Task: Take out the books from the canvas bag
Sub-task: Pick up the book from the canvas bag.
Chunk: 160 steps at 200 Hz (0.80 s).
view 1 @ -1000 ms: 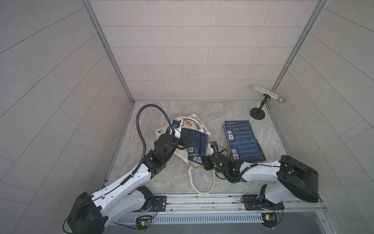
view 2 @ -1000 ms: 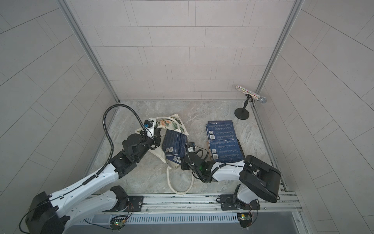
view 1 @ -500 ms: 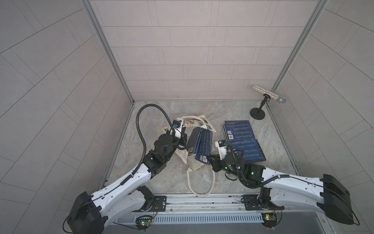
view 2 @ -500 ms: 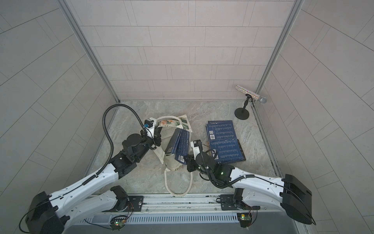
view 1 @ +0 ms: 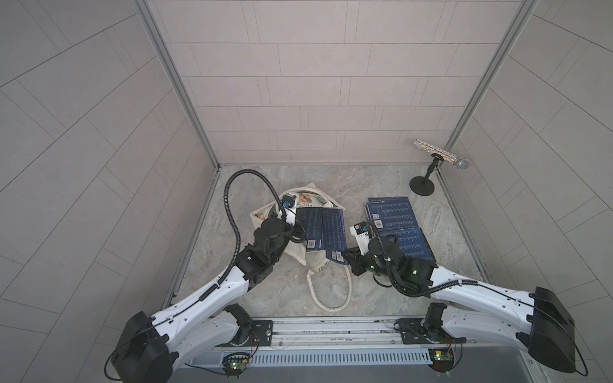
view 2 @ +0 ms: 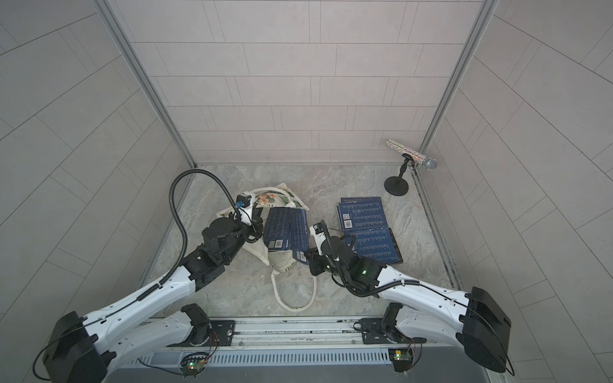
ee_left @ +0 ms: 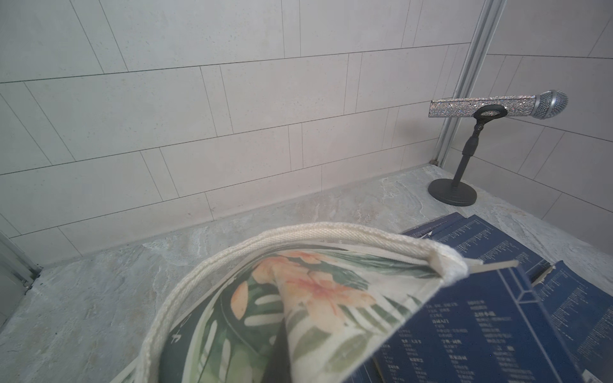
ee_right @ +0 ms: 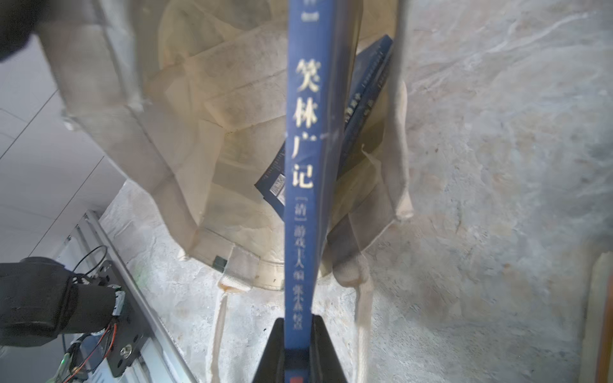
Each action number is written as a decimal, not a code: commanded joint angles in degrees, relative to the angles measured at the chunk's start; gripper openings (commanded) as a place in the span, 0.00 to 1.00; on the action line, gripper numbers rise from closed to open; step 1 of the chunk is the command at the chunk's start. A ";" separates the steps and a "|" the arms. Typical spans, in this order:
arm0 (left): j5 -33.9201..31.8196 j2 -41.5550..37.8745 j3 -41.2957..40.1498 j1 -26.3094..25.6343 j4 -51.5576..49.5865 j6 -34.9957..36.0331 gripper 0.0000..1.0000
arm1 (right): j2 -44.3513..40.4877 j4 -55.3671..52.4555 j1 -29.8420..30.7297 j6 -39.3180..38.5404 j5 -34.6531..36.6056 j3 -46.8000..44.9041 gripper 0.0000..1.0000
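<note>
Right wrist view, right tool (ee_right: 298,331) clamped on navy book (ee_right: 300,149)

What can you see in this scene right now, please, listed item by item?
table: one, grey marble-look, under everything.
canvas bag: one, cream with green and orange floral print, left of centre, mouth open.
held book: one, navy, at the bag's mouth.
second book: one, navy, partly inside the bag.
loose books: at least two, navy, stacked right of the bag.
microphone: one, glittery silver, on a black stand, back right corner.
left gripper: black, shut on the bag's raised edge.
right gripper: black, shut on the held book's corner.
</note>
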 commanded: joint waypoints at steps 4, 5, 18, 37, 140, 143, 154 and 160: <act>-0.27 -0.27 2.83 -0.13 3.52 0.37 0.00 | -4.29 -1.65 -0.08 -5.59 -3.32 1.86 0.00; -0.28 -0.30 2.85 -0.13 3.48 0.40 0.00 | -4.44 -1.70 -0.08 -5.76 -3.51 1.80 0.00; -0.53 -0.20 2.92 -0.14 3.21 0.41 0.00 | -6.38 -2.79 -0.04 -7.51 -6.40 1.24 0.00; -0.84 -0.16 3.04 -0.14 3.07 0.43 0.00 | -8.33 -6.34 -0.06 -11.28 -9.05 1.43 0.00; -1.18 -0.22 3.27 -0.13 2.83 0.60 0.00 | -30.38 -4.09 -0.52 -7.80 12.11 -2.39 0.00; -1.21 -0.24 3.23 -0.13 2.79 0.52 0.00 | -31.18 -4.33 -0.57 -7.32 13.93 -2.43 0.00; -1.12 -0.32 3.22 -0.18 2.70 0.52 0.00 | -34.24 -6.08 -0.60 -4.20 22.43 -2.76 0.00; -1.15 -0.38 3.23 -0.14 2.68 0.59 0.00 | -35.76 -7.00 -0.70 -2.31 26.51 -3.12 0.00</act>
